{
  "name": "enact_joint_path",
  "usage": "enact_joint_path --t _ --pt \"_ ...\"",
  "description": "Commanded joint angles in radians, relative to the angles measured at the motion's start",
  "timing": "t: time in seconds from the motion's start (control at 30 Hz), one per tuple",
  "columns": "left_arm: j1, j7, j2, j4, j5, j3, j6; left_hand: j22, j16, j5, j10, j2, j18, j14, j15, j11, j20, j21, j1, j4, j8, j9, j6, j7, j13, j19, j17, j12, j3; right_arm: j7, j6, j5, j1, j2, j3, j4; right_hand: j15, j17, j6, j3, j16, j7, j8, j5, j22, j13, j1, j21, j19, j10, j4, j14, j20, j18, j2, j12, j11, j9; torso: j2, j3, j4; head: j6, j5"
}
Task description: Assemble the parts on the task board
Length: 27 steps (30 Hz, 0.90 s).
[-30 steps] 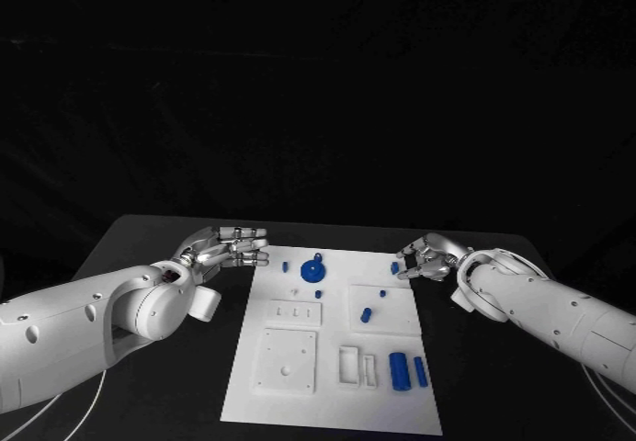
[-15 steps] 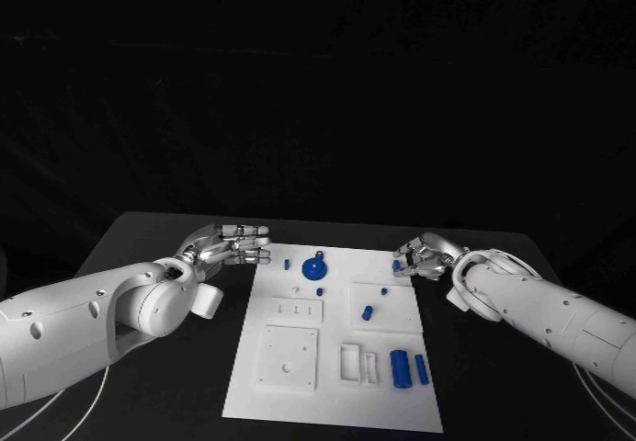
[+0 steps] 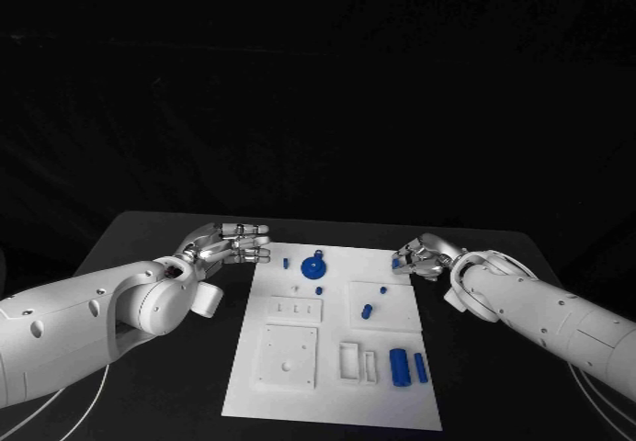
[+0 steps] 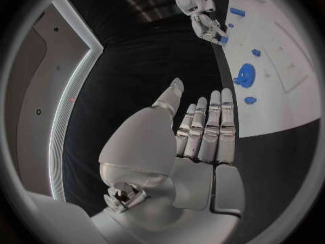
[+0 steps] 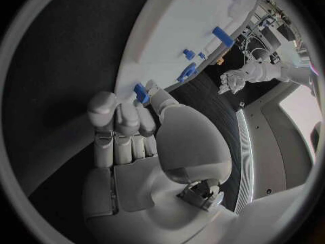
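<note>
My right hand [image 3: 422, 258] sits at the far right edge of the task board [image 3: 332, 404], its fingers curled in around a small blue peg [image 3: 395, 266]. From my right wrist the peg [image 5: 140, 92] shows between my thumb and fingertips, right at the board's rim, so I take it as pinched, though I cannot tell whether it is clear of the board.

My left hand [image 3: 228, 244] hovers over the black desk [image 3: 159, 239] just beside the board's far left corner, released, fingers stretched out side by side and holding nothing; my left wrist view shows the same flat, straight fingers [image 4: 213, 127] above the dark surface.

On the board lie the other blue parts: a round disc with a knob [image 3: 312, 268] near the far edge, a small peg [image 3: 285, 263] left of it, two tiny studs [image 3: 318, 292] nearer the middle, a short piece [image 3: 366, 312] on a raised white square, and a thick cylinder [image 3: 398, 367] beside a thinner bar [image 3: 420, 368] at the near right. A white slotted holder [image 3: 351, 363] stands left of the cylinder.

I can read no writing, brand or label anywhere on the board or parts.
</note>
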Motion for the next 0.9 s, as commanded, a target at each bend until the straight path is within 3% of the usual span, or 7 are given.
enact_joint_path --t 0.03,0.67,0.9 --pt "0.0 0.002 0.002 0.001 -0.004 0.001 0.009 -0.001 0.0 -0.004 0.002 0.008 -0.009 -0.006 0.0 0.007 0.0 0.006 -0.003 0.004 -0.005 -0.001 -0.001 0.007 0.001 -0.008 -0.001 -0.003 -0.004 0.009 0.0 0.004 -0.001 0.001 0.0 0.0 0.001 0.001 0.009 0.006 0.001 0.0 0.006 -0.004 0.001 0.001 -0.011 0.001 0.059 0.003 -0.001 0.002 -0.001 -0.009 -0.005 0.003 0.003 0.002 -0.001 0.0011 0.0008 -0.002 0.0" --pt "0.0 -0.002 0.003 -0.001 -0.004 0.001 0.008 -0.001 0.0 -0.004 0.0 0.006 -0.009 -0.007 0.0 0.007 0.001 0.006 0.0 0.007 -0.005 -0.001 -0.005 0.008 0.001 -0.007 -0.001 -0.003 -0.005 0.003 -0.013 0.002 -0.007 0.009 0.0 -0.006 0.001 0.003 0.02 0.014 0.004 -0.002 0.006 -0.003 0.003 0.004 -0.007 0.005 0.059 0.006 -0.004 0.003 -0.001 -0.009 -0.002 0.007 0.002 0.002 0.0 0.0021 -0.0003 -0.003 -0.002" --pt "0.0 -0.003 0.002 0.0 -0.004 0.001 0.006 -0.001 0.0 -0.004 0.0 0.006 -0.009 -0.007 0.0 0.006 0.001 0.006 0.001 0.008 -0.005 -0.001 -0.004 0.008 0.001 -0.008 -0.001 -0.003 -0.004 -0.003 -0.029 -0.002 -0.011 0.011 0.0 -0.007 0.0 0.005 0.04 0.046 0.006 -0.003 0.006 -0.006 0.004 0.007 -0.007 0.006 0.059 0.008 -0.026 0.003 -0.002 -0.01 0.009 0.009 0.001 0.001 0.0 0.0021 0.0005 -0.006 -0.002"
